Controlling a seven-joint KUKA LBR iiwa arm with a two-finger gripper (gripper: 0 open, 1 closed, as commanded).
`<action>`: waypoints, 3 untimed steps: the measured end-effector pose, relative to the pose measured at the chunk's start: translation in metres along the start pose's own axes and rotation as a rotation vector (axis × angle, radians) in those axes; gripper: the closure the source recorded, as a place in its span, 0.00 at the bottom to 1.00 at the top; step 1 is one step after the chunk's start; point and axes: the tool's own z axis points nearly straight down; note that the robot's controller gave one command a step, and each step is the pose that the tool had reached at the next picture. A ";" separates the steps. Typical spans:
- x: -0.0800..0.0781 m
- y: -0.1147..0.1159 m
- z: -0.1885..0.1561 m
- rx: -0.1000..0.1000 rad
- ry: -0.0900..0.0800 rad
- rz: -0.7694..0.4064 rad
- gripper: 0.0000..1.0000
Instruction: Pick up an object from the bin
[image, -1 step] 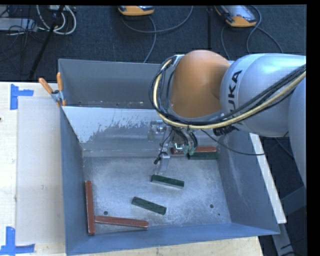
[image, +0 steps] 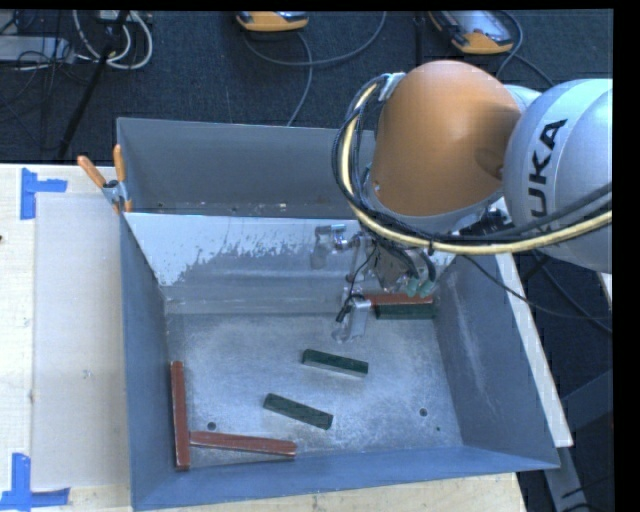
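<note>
My gripper (image: 350, 312) hangs under the orange cover, low over the bin's back right part. Right beside it, toward the right wall, sits a dark green block (image: 408, 310) with a reddish-brown strip (image: 400, 298) along its top edge. Whether the gripper holds these I cannot tell. A second dark green block (image: 335, 363) lies flat on the floor just in front of the gripper.
A third dark green block (image: 297, 411) lies nearer the front. Two long reddish-brown sticks lie at the front left: one (image: 179, 415) runs along the left wall, the other (image: 243, 444) along the front. The arm covers the bin's back right corner.
</note>
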 end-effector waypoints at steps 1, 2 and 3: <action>0.018 0.049 0.141 -0.002 0.015 -0.262 0.00; 0.059 0.007 0.224 0.001 0.017 -0.127 0.00; 0.056 0.008 0.220 -0.001 0.009 -0.126 1.00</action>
